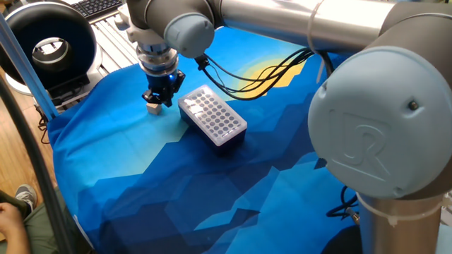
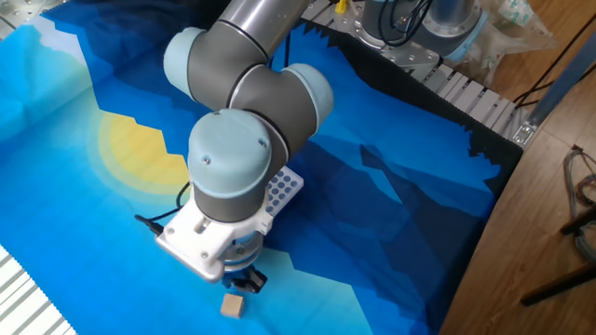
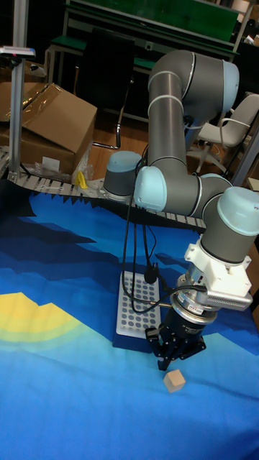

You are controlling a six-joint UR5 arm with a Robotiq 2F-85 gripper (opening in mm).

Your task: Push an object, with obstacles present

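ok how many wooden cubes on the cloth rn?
1. The tan cube lies on the blue cloth just beyond the gripper tip, near the perforated white box. The arm could hide another.

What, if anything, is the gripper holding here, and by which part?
Nothing is held. The black two-finger gripper hangs just beside the tiny tan wooden cube, which lies free on the blue cloth, outside the fingers.
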